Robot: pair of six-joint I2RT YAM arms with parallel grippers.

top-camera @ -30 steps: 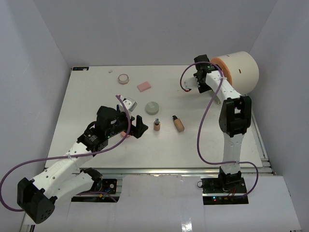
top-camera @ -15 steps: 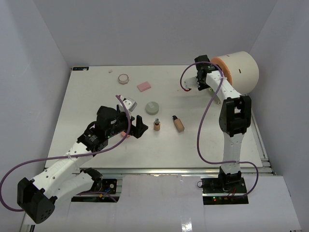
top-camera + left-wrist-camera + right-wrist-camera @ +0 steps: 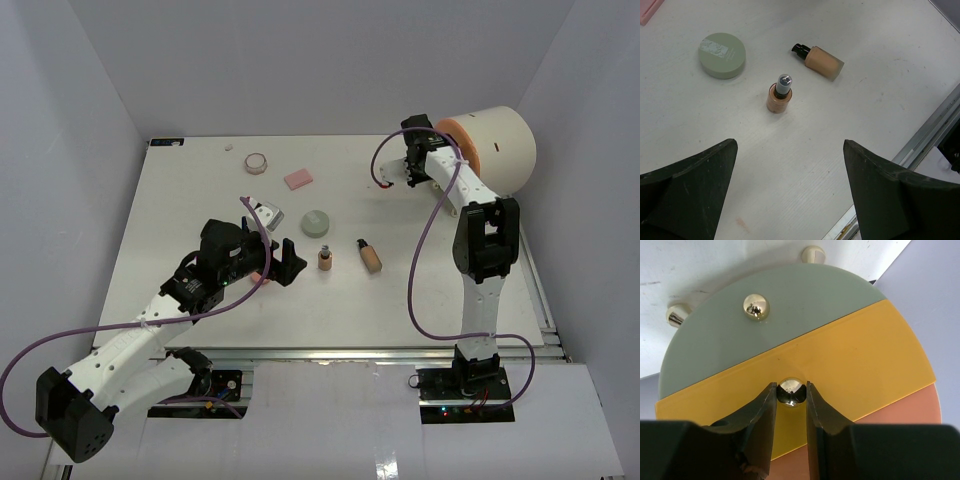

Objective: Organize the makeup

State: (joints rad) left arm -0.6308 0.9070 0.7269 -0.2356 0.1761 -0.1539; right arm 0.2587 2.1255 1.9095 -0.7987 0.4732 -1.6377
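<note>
My left gripper (image 3: 287, 262) is open and empty, well above the table; in the left wrist view (image 3: 790, 146) only bare table lies between its fingers. Ahead of it stand the tiny brown bottle (image 3: 325, 259) (image 3: 779, 95), the beige tube (image 3: 370, 257) (image 3: 822, 61) lying flat, and the grey-green compact (image 3: 316, 222) (image 3: 722, 55). A pink disc (image 3: 262, 279) peeks out under the left wrist. The pink pad (image 3: 298, 179) and a small round jar (image 3: 257, 161) lie further back. My right gripper (image 3: 410, 160) (image 3: 790, 386) is shut on the gold knob (image 3: 790, 391) of the yellow drawer front (image 3: 865, 365).
The cream drum-shaped case (image 3: 497, 148) stands at the back right against the wall. Its front shows a grey-green panel (image 3: 715, 340) with a second gold knob (image 3: 755, 306) and an orange panel (image 3: 910, 410). A silvery camera sits on the left wrist. The table's metal edge (image 3: 935, 130) runs at the right.
</note>
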